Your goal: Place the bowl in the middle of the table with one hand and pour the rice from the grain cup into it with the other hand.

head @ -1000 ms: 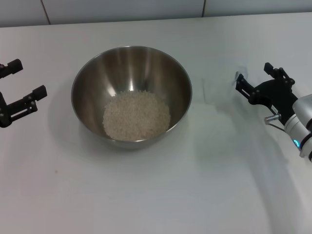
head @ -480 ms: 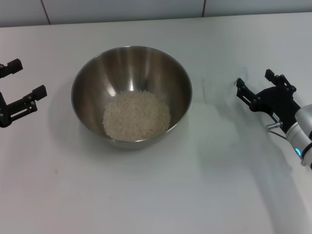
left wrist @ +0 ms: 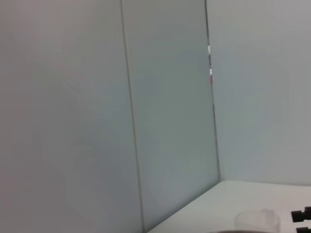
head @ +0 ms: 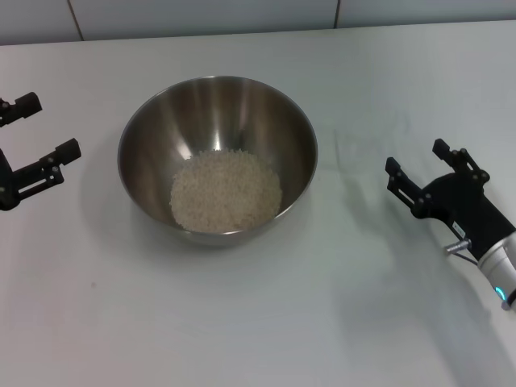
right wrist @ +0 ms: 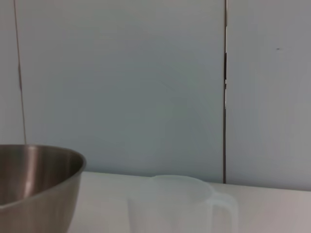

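The steel bowl [head: 218,105] stands near the middle of the white table [head: 266,322], with a pale heap of rice [head: 226,192] in its bottom. The clear grain cup [head: 364,143] is a faint shape standing upright to the right of the bowl; in the right wrist view the cup [right wrist: 170,204] looks empty, handle to one side, next to the bowl [right wrist: 34,184]. My right gripper [head: 416,156] is open, empty, and apart from the cup on its near-right side. At the table's left edge my left gripper [head: 51,125] is open and holds nothing.
A pale panelled wall [head: 242,16] runs along the far edge of the table. In the left wrist view the cup [left wrist: 257,221] shows low against that wall.
My right gripper has drawn back from the cup toward the near side, staying open. The cup, the bowl and the left gripper have not moved.
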Controlling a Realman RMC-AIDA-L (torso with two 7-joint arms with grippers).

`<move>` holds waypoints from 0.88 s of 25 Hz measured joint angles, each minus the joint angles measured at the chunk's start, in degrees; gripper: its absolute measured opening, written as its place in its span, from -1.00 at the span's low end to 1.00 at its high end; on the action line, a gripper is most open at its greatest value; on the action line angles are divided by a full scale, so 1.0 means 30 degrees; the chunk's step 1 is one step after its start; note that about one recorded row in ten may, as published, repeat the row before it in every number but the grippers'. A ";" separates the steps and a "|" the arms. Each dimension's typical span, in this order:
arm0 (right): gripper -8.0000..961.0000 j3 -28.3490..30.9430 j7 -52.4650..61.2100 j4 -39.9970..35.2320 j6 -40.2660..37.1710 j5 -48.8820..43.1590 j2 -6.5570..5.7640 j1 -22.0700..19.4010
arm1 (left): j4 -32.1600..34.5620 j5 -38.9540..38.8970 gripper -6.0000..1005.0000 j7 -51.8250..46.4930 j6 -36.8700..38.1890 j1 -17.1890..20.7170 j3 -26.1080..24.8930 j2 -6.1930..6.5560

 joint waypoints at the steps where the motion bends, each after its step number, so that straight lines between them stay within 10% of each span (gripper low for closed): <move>1: 0.69 -0.0084 -0.0002 0.0010 -0.0269 0.0000 0.0003 -0.0175 | -0.0003 -0.0002 0.56 -0.0005 0.0138 -0.0005 -0.0004 0.0005; 10: 0.69 -0.0756 0.0474 0.0172 -0.4561 -0.0012 -0.0133 -0.0784 | -0.0008 0.0042 0.56 -0.0014 0.1162 0.0129 0.0147 0.0004; 22: 0.68 -0.1175 0.2939 -0.0645 -0.5153 -0.5956 -0.0558 0.3279 | -0.0301 0.0624 0.56 -0.0003 0.1833 0.0199 0.0607 0.0052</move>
